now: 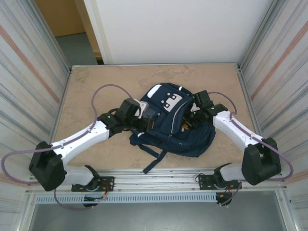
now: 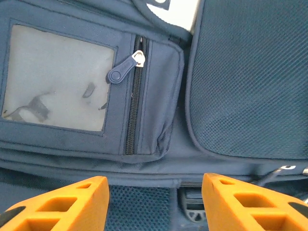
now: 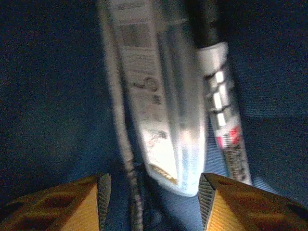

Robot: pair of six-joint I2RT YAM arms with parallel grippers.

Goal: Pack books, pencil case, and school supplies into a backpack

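Backpack [image 1: 177, 129] of navy-blue fabric lies flat near the middle of the marble-patterned table [image 1: 96, 82], its white patches toward the far side and dark straps trailing toward the near edge, with one arm reaching in from each side. At its left flank the left gripper [image 2: 155, 185] hovers just above the fabric with its orange fingers [image 2: 72, 202] spread wide and nothing between them. Ahead of them is a flat front pocket with a pale clear window [image 2: 57, 79], a closed vertical zip with its dark pull [image 2: 124, 70] lying slantwise, and a mesh panel [image 2: 250, 77] to the right. The right gripper [image 3: 151, 180] is down at the bag's right side among dark blue folds, fingers likewise apart and clamped on nothing. Directly ahead of it lies the silvery-white rectangular bar [image 3: 159, 106] with printed markings, its near end just between the two fingertips with a gap on either side. The black marker pen [image 3: 224, 110] with its white end lies alongside the bar on its right, touching or nearly so; the blur makes that hard to tell.
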